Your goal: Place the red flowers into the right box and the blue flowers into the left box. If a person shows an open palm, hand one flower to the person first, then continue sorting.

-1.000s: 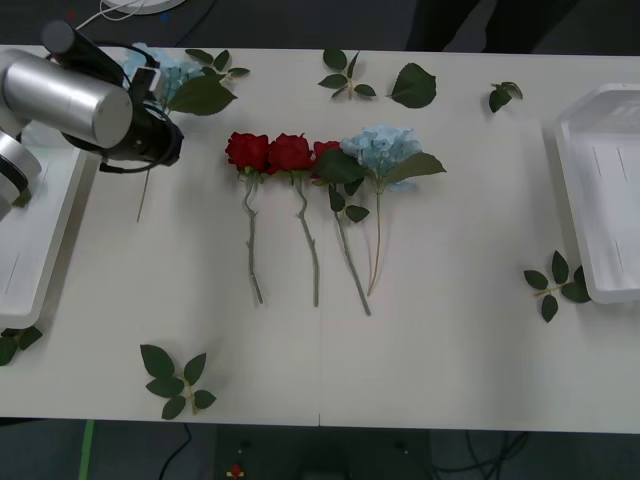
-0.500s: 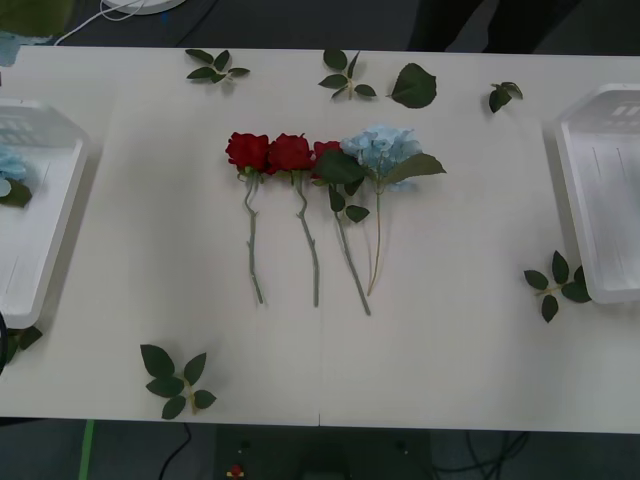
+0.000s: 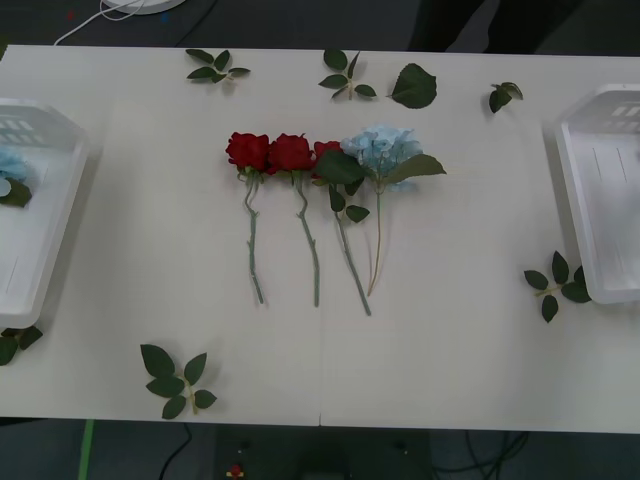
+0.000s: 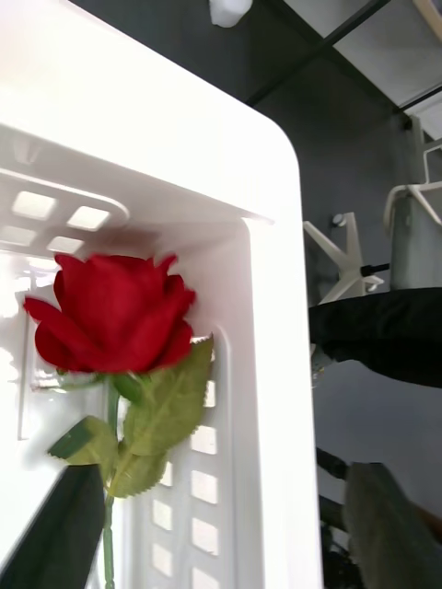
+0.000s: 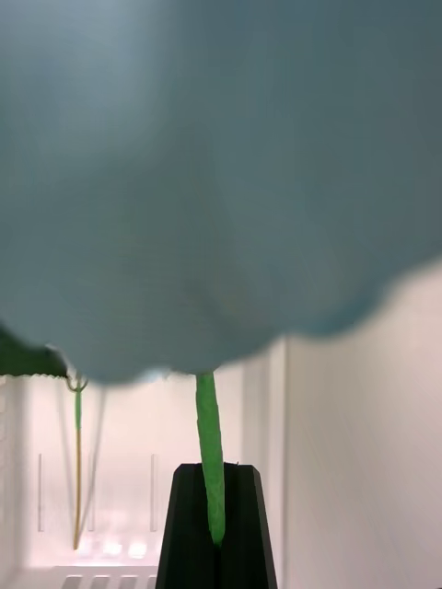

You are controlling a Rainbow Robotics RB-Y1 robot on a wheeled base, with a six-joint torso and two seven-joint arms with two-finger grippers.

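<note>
Three red flowers [image 3: 290, 152] lie side by side mid-table, with a blue flower [image 3: 380, 148] overlapping the rightmost one. The left box [image 3: 70, 190] holds a blue flower [image 3: 8, 165] at the view's edge. In the left wrist view my left gripper [image 5: 215, 479] is shut on the green stem of a blue flower [image 5: 212, 184], above the left box [image 5: 129, 442]. My right gripper [image 4: 226, 469] is open over the right box [image 4: 267, 304], where a red flower [image 4: 110, 313] lies; its stem runs down between the fingers. The right box [image 3: 572, 200] looks bare from the front.
Loose green leaf sprigs lie near the front left [image 3: 176, 378], beside the right box [image 3: 553, 283], by the left box's near corner [image 3: 12, 343] and along the far edge [image 3: 413, 85]. A thin stem [image 5: 78, 460] lies in the left box.
A second ago my left arm was carrying a blue flower across the far-left of the table; it has since left the front view. The flowers on the table have not moved.
</note>
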